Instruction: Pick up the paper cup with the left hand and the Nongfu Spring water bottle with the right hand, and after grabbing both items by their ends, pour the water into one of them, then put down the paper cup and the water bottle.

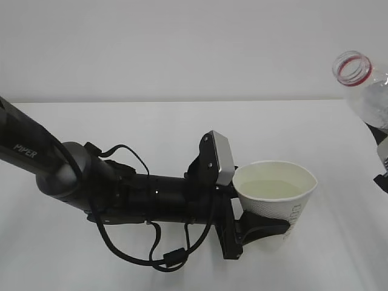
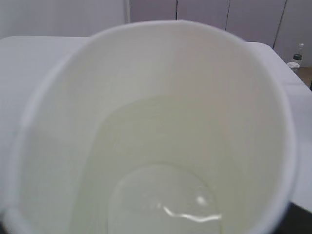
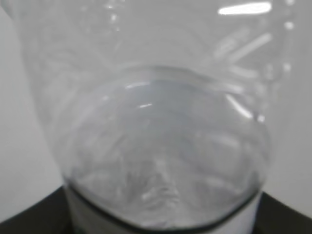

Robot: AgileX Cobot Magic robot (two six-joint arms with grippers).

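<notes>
The white paper cup (image 1: 276,194) is held just above the table, roughly upright, with pale yellowish water (image 1: 273,189) in it. My left gripper (image 1: 270,227), at the end of the black PIPER arm, is shut on the cup's lower part. In the left wrist view the cup (image 2: 156,97) fills the frame, with water (image 2: 161,200) at its bottom. The uncapped Nongfu Spring water bottle (image 1: 362,85), red neck ring at its mouth, hangs tilted at the upper right. Only an edge of my right gripper (image 1: 382,160) shows below it. In the right wrist view the bottle (image 3: 161,58) holds water (image 3: 165,161) near its base.
The white table (image 1: 151,133) runs back to a plain white wall. A loose black cable (image 1: 139,257) droops under the left arm. In the left wrist view a small bottle (image 2: 297,51) stands far off beyond the table's edge.
</notes>
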